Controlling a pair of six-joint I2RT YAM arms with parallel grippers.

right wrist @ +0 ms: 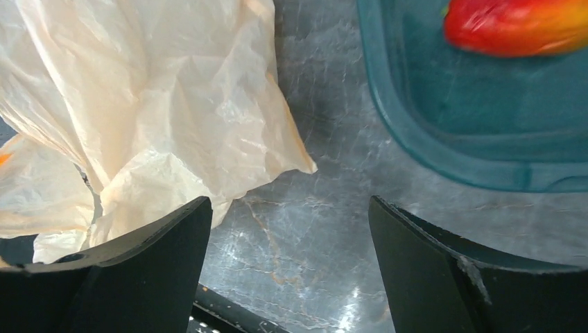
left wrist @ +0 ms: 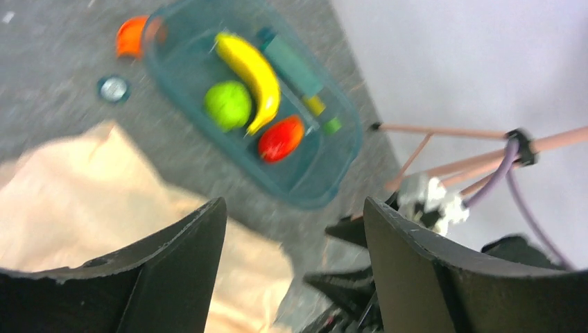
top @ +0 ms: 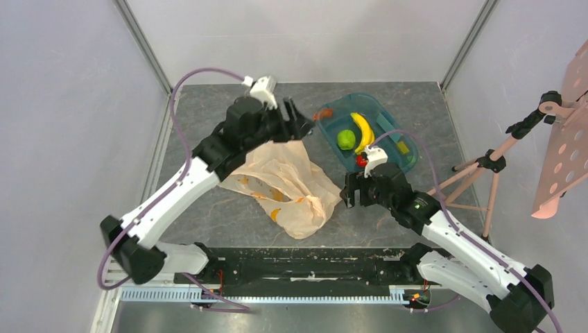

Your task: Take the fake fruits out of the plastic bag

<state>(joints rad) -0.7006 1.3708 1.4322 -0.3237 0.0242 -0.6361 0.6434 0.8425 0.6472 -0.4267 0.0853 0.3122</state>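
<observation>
left gripper: fingers spread wide, nothing between them, hanging over the bag's far edge
right gripper: also spread and empty, low over bare table, bag on its left, tub ahead-right
bag: crumpled and slack, below and behind my left gripper; neither gripper holds it
fruits: banana, green fruit and red fruit all lie in the tub, to the right of my left gripper
missing: I see no small dark fruit anywhere; it may be in the bag, cannot tell through the folds
progress: three out, nearly done I judge; bag needs a check
risk 1: I pinch only one thin layer and lift, so the bag drags and anything inside rolls away
risk 2: only my right gripper is by the bag's right corner; if both reach in, fingers could knock
risk 3: the tub rim is close to my right gripper; a swing could shove it and spill fruits
around: orange ring just outside the tub's far end; blocks beside the banana; tripod and pink board well right of my right arm
in the way: nothing between grippers and bag; folds hide its mouth
</observation>
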